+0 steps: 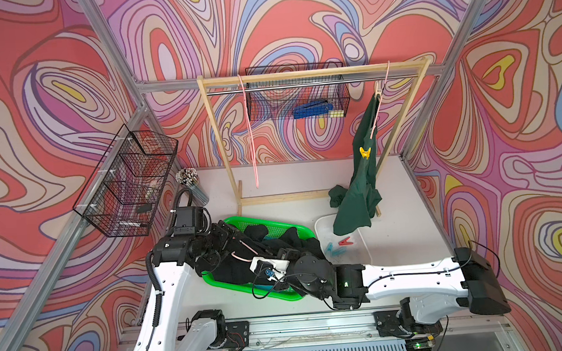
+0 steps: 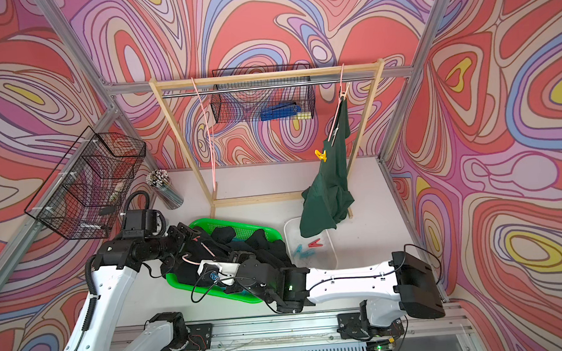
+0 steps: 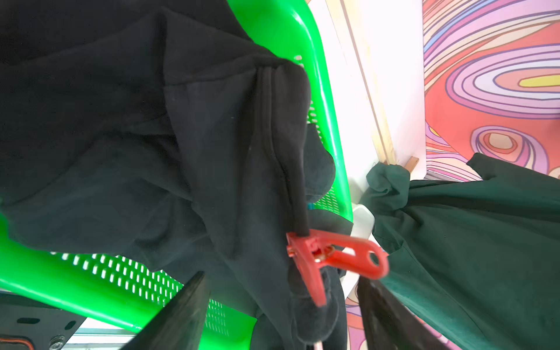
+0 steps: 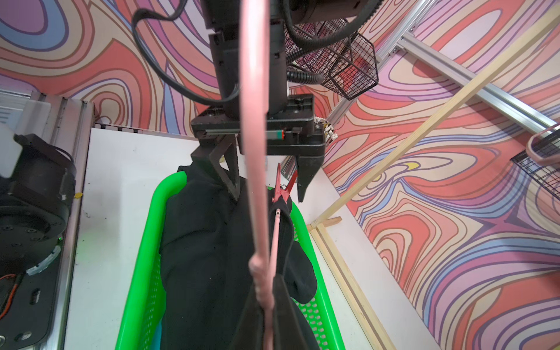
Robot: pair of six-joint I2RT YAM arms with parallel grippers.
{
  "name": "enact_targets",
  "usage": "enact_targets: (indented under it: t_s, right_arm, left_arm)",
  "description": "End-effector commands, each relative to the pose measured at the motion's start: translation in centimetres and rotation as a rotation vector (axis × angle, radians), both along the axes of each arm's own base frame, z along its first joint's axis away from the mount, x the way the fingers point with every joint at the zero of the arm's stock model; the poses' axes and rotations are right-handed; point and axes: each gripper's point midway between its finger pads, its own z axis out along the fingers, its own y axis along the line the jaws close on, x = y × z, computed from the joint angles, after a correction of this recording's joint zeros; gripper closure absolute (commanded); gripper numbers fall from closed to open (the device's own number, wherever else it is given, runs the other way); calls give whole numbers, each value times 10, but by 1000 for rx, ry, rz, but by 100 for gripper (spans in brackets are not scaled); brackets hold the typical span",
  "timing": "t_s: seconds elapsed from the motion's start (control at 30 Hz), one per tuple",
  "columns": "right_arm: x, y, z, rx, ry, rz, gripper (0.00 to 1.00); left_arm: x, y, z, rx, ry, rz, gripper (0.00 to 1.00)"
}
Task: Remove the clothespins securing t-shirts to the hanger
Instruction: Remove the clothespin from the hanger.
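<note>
1. Straddling red peg [image 4: 283, 185] with left gripper [image 4: 268, 198], jaws wide apart.
2. Clamped tight on pink hanger [image 4: 254, 121] with right gripper [image 4: 266, 303].
3. Pinned to hanger by that peg: black shirt [image 4: 206, 242], slumped in green basket [image 4: 148, 230].
4. Farther off: yellow peg [image 1: 365, 152] on green shirt [image 1: 357, 195], hung from rack [image 1: 313, 73].

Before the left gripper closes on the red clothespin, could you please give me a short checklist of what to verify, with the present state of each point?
1. Red clothespin lined up with the left gripper: ok, its handles sit between the open jaws.
2. Fingers touching the handles: cannot tell.
3. Right gripper shut on the pink hanger: ok.
4. Clothespin pinning the black t-shirt to the hanger: ok, not yet removed.
5. Green basket under the shirt: ok.
</note>
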Motion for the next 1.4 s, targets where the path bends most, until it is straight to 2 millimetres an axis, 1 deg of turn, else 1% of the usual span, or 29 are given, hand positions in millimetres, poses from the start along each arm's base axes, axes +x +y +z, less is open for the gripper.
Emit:
enact_targets:
  t_s: [0.0,0.2,0.4,0.67,0.83,1.03,1.2,1.37]
  right_arm:
    - [-1,-4,16,45,-20,-12,100]
    - [-2,-4,11,32,-23,-15,100]
    - [-5,-3,8,28,-13,-5,100]
    - [-7,-2,6,24,-11,0,100]
    - [-8,-2,5,20,-12,-2,100]
    - [-8,-2,4,21,-11,-2,100]
    - [-9,-3,5,26,-12,-1,100]
    - [-9,-3,6,30,-14,-2,100]
  left_arm:
    - [1,1,-3,-8,1,-5,25]
    - [5,2,-3,-10,4,-13,32]
    - [6,7,1,-5,-13,-1,42]
    - [8,14,0,-32,-13,16,44]
    - [10,15,1,-40,-18,20,40]
    - [13,16,0,-50,-21,27,39]
    - [15,19,-1,-43,-24,25,42]
    - [16,22,-4,-39,-16,30,50]
